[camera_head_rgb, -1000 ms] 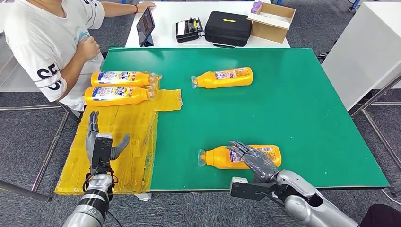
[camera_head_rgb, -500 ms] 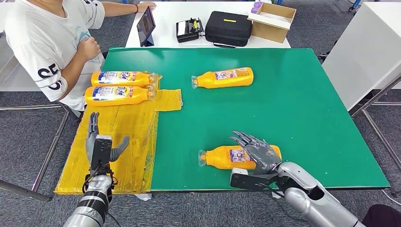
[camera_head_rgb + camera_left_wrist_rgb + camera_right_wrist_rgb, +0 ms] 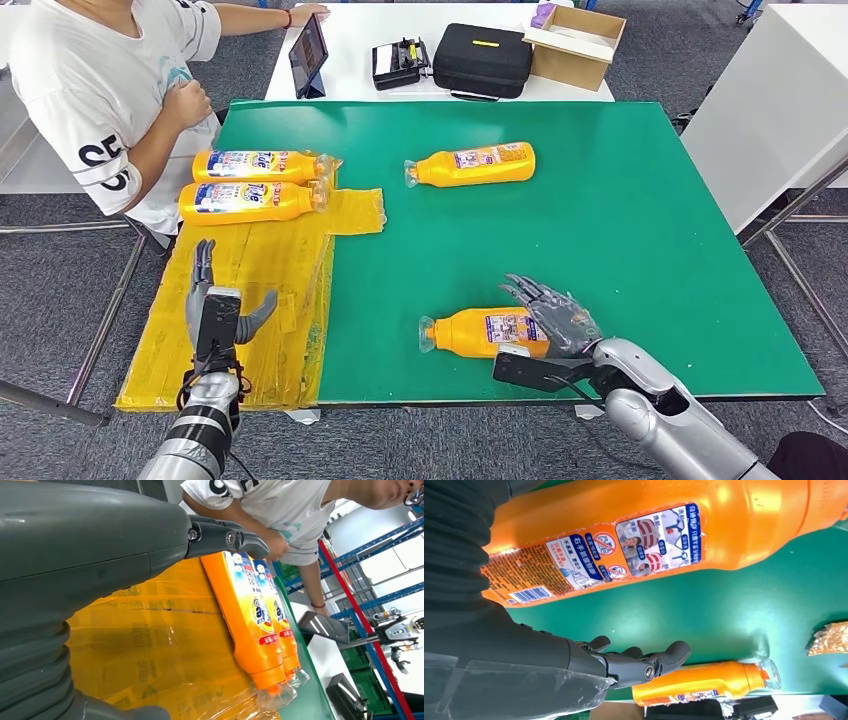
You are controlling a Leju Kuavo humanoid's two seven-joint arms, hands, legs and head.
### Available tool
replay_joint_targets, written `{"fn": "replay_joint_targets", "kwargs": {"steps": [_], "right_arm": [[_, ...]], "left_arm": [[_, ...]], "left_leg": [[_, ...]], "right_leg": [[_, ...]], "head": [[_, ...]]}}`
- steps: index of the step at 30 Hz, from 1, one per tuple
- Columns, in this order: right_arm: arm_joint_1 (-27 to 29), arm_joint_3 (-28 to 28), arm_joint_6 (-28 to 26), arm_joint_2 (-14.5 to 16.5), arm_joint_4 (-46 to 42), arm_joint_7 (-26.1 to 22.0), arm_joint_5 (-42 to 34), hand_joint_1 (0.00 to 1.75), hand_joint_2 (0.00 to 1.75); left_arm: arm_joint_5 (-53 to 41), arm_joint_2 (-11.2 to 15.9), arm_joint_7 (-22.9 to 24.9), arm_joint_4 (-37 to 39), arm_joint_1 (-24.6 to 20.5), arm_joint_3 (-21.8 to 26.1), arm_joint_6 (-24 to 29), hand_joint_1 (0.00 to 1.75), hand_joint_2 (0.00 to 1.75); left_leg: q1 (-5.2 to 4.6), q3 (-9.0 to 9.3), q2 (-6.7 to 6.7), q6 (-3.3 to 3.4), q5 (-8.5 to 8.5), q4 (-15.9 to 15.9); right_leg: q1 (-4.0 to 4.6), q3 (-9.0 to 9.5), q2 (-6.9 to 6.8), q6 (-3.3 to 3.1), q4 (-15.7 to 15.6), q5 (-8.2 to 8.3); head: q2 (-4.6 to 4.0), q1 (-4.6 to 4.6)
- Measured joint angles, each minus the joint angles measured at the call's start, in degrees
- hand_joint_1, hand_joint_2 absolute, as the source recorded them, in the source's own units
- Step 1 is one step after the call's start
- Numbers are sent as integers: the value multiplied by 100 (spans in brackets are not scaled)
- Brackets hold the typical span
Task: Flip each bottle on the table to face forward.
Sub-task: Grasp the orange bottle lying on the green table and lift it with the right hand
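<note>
The near orange plastic bottle lies on its side on the green counter, close to the front edge, cap toward the robot's left. In the right wrist view its back label with barcode faces up, so this bottle appears unflipped. The right hand sits at the bottle's base end, fingers spread, grasping nothing; contact cannot be confirmed. The left hand hovers released, fingers apart, over the yellow plastic sheet.

Recommendation: wrap the fingers around the mid-body, not the base, and roll the bottle half a turn about its long axis, keeping it from sliding off the near edge. The far orange bottle also shows a back label.
</note>
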Motion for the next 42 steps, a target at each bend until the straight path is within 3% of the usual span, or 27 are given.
{"fn": "replay_joint_targets", "kwargs": {"steps": [16, 42], "right_arm": [[-173, -67, 296, -10, 302, 144, -193, 0, 175], [-1351, 482, 1247, -223, 1243, 227, -747, 0, 175]], "left_arm": [[12, -8, 7, 16, -3, -8, -20, 0, 175], [173, -80, 55, 163, -52, -173, -112, 0, 175]], "left_leg": [[0, 1, 1, 0, 0, 0], [-1, 0, 1, 1, 3, 1]], "right_leg": [[0, 0, 1, 0, 0, 0], [-1, 1, 1, 1, 0, 1]], "head": [[0, -2], [0, -2]]}}
